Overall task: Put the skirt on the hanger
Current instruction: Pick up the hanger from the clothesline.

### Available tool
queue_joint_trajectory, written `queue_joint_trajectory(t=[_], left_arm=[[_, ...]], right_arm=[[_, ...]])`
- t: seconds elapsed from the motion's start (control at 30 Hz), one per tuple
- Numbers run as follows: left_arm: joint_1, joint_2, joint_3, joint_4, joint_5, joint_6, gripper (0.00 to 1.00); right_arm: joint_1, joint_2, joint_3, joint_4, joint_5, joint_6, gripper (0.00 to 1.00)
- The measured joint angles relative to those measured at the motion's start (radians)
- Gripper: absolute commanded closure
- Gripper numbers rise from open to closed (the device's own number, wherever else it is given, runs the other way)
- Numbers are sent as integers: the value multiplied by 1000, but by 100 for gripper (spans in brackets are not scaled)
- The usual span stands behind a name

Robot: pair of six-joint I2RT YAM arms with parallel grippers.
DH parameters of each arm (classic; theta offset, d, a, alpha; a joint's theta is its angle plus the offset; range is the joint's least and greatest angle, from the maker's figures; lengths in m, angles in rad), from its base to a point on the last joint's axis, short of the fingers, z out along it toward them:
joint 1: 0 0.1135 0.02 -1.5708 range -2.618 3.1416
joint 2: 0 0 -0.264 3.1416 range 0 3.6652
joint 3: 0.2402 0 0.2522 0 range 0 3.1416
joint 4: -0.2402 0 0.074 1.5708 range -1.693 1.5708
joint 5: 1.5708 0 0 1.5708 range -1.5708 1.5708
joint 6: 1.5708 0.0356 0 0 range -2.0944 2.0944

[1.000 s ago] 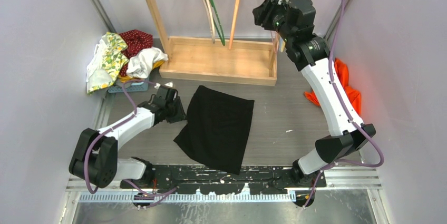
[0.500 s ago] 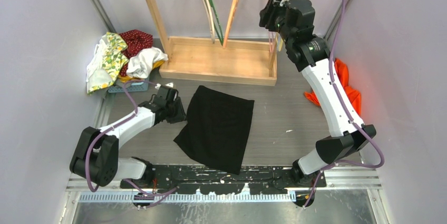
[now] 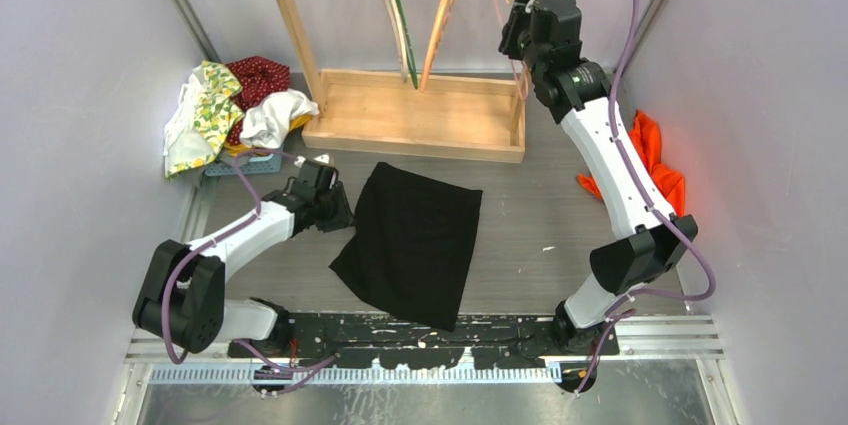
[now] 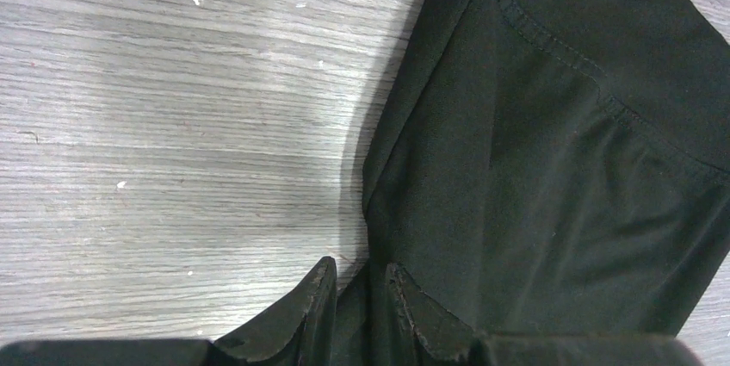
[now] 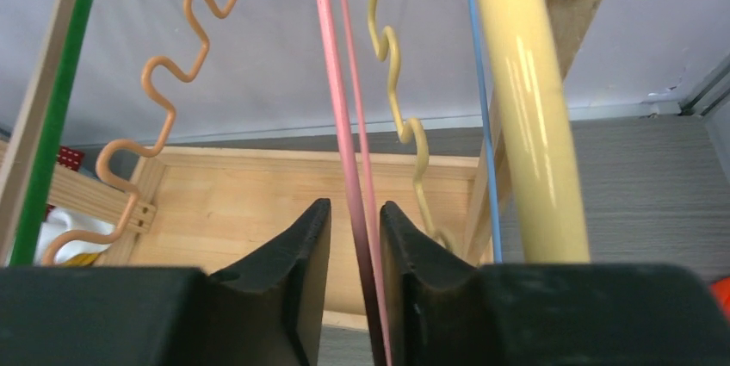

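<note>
The black skirt (image 3: 415,240) lies flat on the table in front of the wooden rack. My left gripper (image 3: 335,213) sits at its left edge, low on the table. In the left wrist view the left gripper (image 4: 357,267) is part open at a fold of the skirt (image 4: 551,168), with black cloth between the fingers. My right gripper (image 3: 515,30) is raised at the rack's right end. In the right wrist view the right gripper (image 5: 355,207) stands open round the thin pink hanger (image 5: 331,65). The hanger rests against the right finger, with a gap to the left finger.
The wooden rack base (image 3: 415,115) stands behind the skirt with orange (image 3: 440,25) and green (image 3: 395,5) hangers above it. A pile of clothes (image 3: 235,110) lies at the back left and an orange garment (image 3: 655,170) at the right. A yellow pole (image 5: 525,108) and a wavy yellow hanger (image 5: 400,99) hang beside the pink one.
The right arm has swung further back toward the rack and its jaws have narrowed round the pink hanger. The hangers have swayed. The left arm and the skirt have not moved.
</note>
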Motion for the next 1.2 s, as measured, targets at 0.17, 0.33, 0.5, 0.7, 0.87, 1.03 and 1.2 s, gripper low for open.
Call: queue_joint_trajectory(t=[0.17, 0.33, 0.5, 0.7, 0.87, 1.03, 1.2], left_arm=[[0, 2, 1, 0, 0, 0, 72], [0, 7, 1, 0, 2, 0, 72], [0, 13, 1, 1, 8, 0, 72], [0, 13, 1, 1, 11, 0, 72], [0, 13, 5, -2, 11, 4, 72], [0, 12, 40, -25, 11, 24, 72], [0, -22, 98, -85, 15, 55, 72]], right_arm=[[-5, 27, 13, 2, -3, -8, 89], [-5, 27, 24, 4, -21, -27, 96], [-5, 5, 25, 3, -43, -47, 99], [-5, -69, 28, -2, -85, -66, 99], [-5, -176, 8, -53, -130, -57, 99], [-5, -312, -130, -116, -178, -28, 99], [-5, -422, -346, -221, -255, 24, 99]])
